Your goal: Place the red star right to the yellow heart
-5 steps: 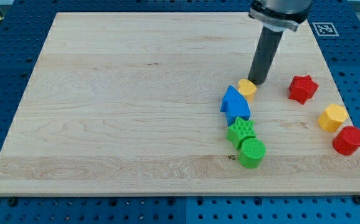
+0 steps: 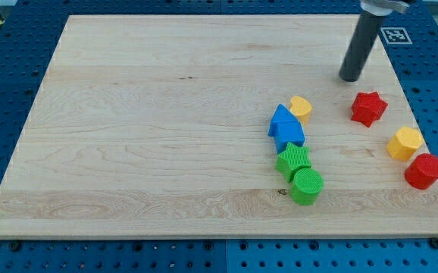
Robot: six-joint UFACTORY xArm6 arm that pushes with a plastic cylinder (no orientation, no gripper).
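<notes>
The red star (image 2: 368,108) lies on the wooden board (image 2: 151,129) toward the view's right. The yellow heart (image 2: 301,107) sits to its left, touching the top of a blue block (image 2: 286,128); a clear gap separates heart and star. My tip (image 2: 349,78) rests on the board above and slightly left of the red star, and up and to the right of the yellow heart. It touches no block.
A green star (image 2: 293,160) and a green cylinder (image 2: 306,186) sit in a line below the blue block. A yellow hexagon (image 2: 405,143) and a red cylinder (image 2: 423,171) lie near the board's right edge.
My tip has moved from just beside the yellow heart up and to the right, away from it. No block has moved.
</notes>
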